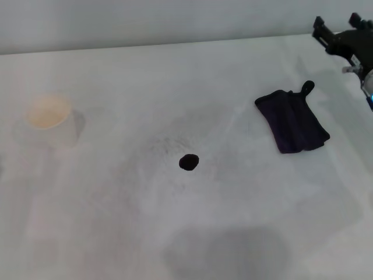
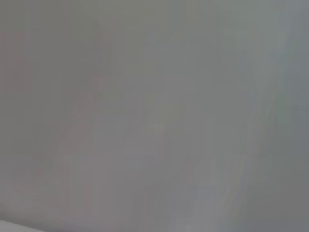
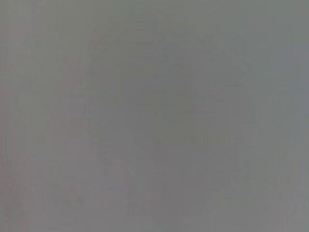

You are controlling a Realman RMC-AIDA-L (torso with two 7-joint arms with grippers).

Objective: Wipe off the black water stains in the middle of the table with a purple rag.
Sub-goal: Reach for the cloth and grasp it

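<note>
One black water stain point(image 1: 188, 162), a small round blot, sits near the middle of the table point(image 1: 116, 233). One purple rag point(image 1: 292, 119) lies folded well to its right, loop tab pointing to the far side. One white cup point(image 1: 50, 120) stands far to the left. The right gripper point(image 1: 344, 38) hangs beyond the rag, touching nothing, its jaws open.

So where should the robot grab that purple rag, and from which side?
Probably pinch the purple rag from straight above, across its folded middle. It lies flat on the table, so a side approach finds no edge to catch, and the small loop tab at its far corner is a thin target. The right gripper is nearest, beyond that corner.
</note>
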